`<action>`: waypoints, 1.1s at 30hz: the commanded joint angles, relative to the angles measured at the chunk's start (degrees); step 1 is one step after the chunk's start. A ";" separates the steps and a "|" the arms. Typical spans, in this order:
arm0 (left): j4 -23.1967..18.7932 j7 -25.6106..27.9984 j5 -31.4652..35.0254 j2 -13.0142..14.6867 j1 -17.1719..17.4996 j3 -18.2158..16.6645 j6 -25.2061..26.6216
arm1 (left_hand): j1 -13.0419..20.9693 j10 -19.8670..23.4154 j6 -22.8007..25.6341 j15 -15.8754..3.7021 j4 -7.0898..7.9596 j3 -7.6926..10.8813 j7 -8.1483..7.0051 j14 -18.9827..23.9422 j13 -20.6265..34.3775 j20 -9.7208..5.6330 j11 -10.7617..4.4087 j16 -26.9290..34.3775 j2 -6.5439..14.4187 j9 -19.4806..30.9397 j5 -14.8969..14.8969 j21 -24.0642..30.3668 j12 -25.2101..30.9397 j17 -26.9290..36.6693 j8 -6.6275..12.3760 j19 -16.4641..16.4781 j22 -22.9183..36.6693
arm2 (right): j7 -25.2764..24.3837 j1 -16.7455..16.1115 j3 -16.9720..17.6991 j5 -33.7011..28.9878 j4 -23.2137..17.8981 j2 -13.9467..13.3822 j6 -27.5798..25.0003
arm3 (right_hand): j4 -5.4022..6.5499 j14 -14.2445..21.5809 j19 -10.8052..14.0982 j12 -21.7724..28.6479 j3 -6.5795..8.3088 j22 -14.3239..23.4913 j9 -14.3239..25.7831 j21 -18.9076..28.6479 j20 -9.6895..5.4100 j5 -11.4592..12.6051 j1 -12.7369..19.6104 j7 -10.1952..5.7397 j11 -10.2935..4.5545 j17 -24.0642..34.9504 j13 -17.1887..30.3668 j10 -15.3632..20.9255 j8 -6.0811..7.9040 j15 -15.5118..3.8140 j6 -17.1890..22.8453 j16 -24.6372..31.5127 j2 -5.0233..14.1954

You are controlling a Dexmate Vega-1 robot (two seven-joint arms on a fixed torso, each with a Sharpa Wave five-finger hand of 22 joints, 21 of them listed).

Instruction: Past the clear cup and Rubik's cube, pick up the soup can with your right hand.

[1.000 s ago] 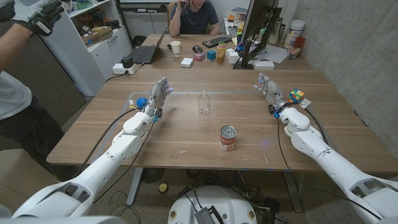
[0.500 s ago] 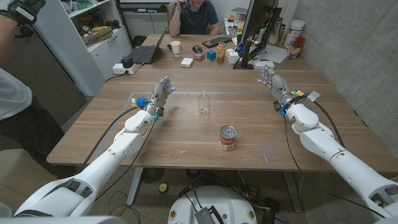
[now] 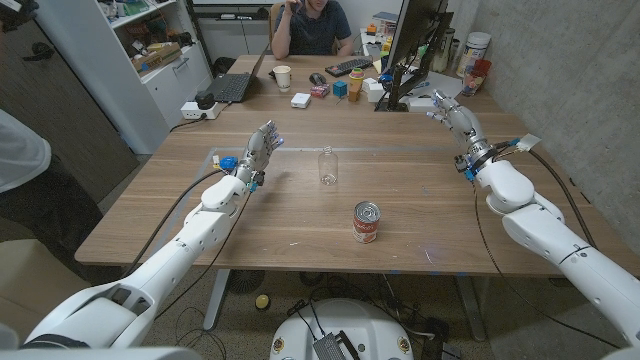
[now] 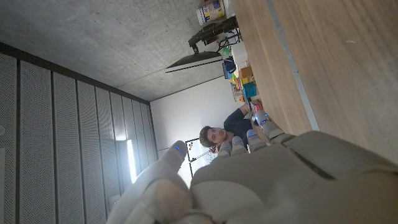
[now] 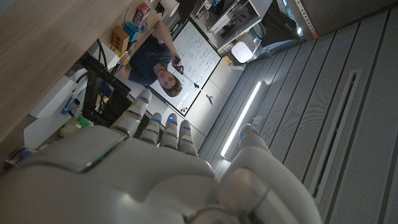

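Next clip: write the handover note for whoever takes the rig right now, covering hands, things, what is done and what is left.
Left hand: open, holds nothing, at the table's left side.
Right hand: open, holds nothing, far right near the table's back edge.
Soup can: upright, front centre, untouched.
Clear cup: upright behind the can.
The Rubik's cube cannot be made out.
Done: nothing.
Left: bring the right hand to the can, grip, lift.

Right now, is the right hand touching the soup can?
Apart. The head view shows the right hand raised near the table's far right side, while the soup can stands alone near the front middle, with bare wood between them.
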 commanded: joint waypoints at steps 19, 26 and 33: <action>2.59 -3.01 -0.03 -0.76 -1.99 0.51 -1.37 | -0.06 -3.77 -4.05 -0.20 -0.12 0.03 -0.07 -3.44 0.13 0.14 0.08 0.45 5.49 0.20 0.26 -0.45 0.31 0.08 0.36 0.08 0.30 | -7.26 -20.35 18.77 -15.20 -23.64 -5.32 -3.80 | -0.83 1.31 1.93 0.22 -0.16 0.32 0.12 -0.30 -0.48 0.56 0.84 0.98 0.74 -0.05 0.30 1.11 0.28 -0.59 0.40 0.19 -0.03; 3.37 -3.75 -0.05 -0.92 -2.43 0.65 -1.63 | -0.07 -3.72 -4.05 -0.19 -0.12 0.01 -0.03 -3.43 0.13 0.14 0.18 0.45 5.48 0.20 0.26 -0.59 0.33 0.08 0.36 0.14 0.31 | -6.80 -25.45 23.66 -20.11 -28.39 -2.95 -4.36 | -1.05 1.65 3.42 0.05 -0.32 0.35 0.13 -0.03 -1.16 0.59 1.02 1.06 1.03 -0.07 0.31 1.11 0.27 -0.75 0.62 0.12 -0.02; 4.75 -5.06 -0.06 -1.45 -3.41 0.97 -2.11 | -0.07 -3.78 -4.05 -0.20 -0.13 -0.02 0.03 -3.43 0.13 0.13 0.08 0.45 5.47 0.20 0.27 -0.71 0.31 0.07 0.36 0.19 0.31 | -6.16 -29.33 27.51 -25.83 -32.88 0.76 -5.36 | -1.17 1.85 3.71 0.01 -0.46 0.36 0.13 -0.09 -0.98 0.60 1.05 0.84 1.03 -0.07 0.31 1.22 0.37 -0.89 1.00 0.09 -0.11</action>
